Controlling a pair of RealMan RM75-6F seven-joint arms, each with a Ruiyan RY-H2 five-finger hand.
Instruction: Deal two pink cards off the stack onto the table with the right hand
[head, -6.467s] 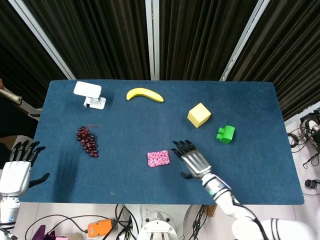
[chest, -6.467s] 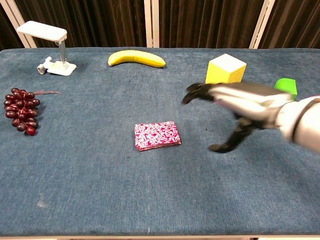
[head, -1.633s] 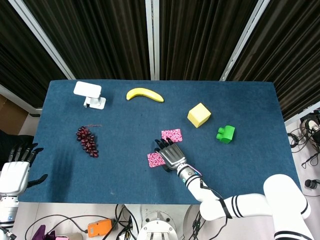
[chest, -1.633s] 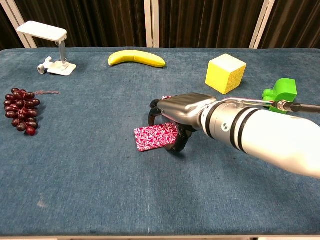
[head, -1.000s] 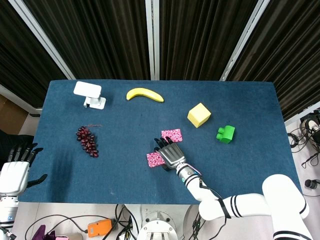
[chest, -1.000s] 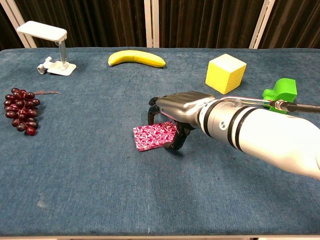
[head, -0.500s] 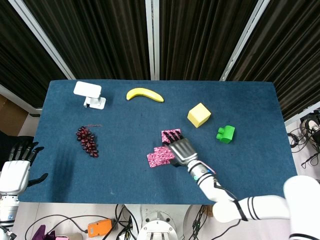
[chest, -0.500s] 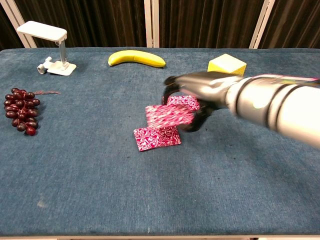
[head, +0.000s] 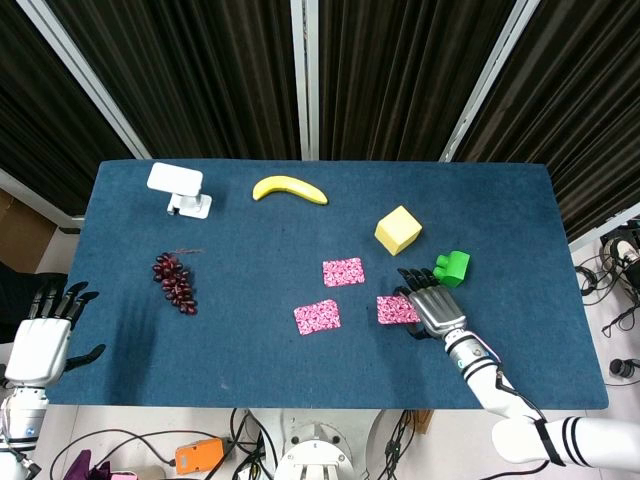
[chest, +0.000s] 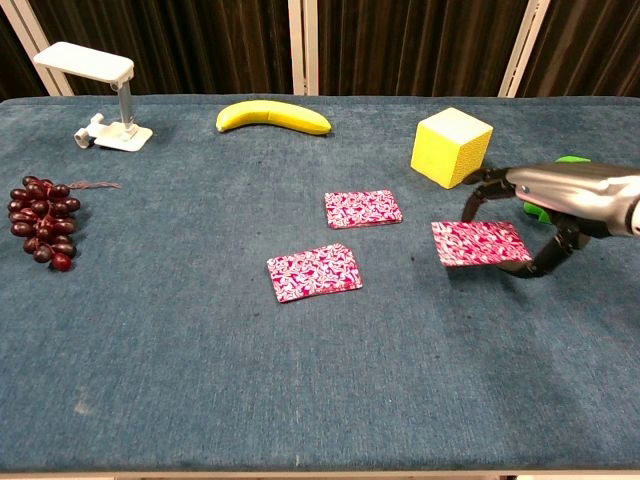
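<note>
The pink card stack (head: 317, 316) (chest: 314, 272) lies near the middle of the blue table (head: 250, 240). One pink card (head: 343, 271) (chest: 363, 208) lies flat just beyond it. My right hand (head: 432, 308) (chest: 545, 205) is to the right of the stack and pinches a second pink card (head: 395, 309) (chest: 480, 243) between thumb and fingers, low over the cloth. My left hand (head: 45, 335) hangs off the table's front left corner, fingers spread and holding nothing; the chest view does not show it.
A yellow cube (head: 398, 230) (chest: 451, 147) and a green block (head: 451, 267) (chest: 570, 160) stand just beyond the right hand. A banana (head: 289, 189) (chest: 273, 117) and a white stand (head: 180, 189) (chest: 95, 90) are at the back, grapes (head: 174, 281) (chest: 40, 222) at the left.
My right hand has swung from over the stack to the right, carrying a second pink card off it. The first dealt card lies uncovered beyond the stack.
</note>
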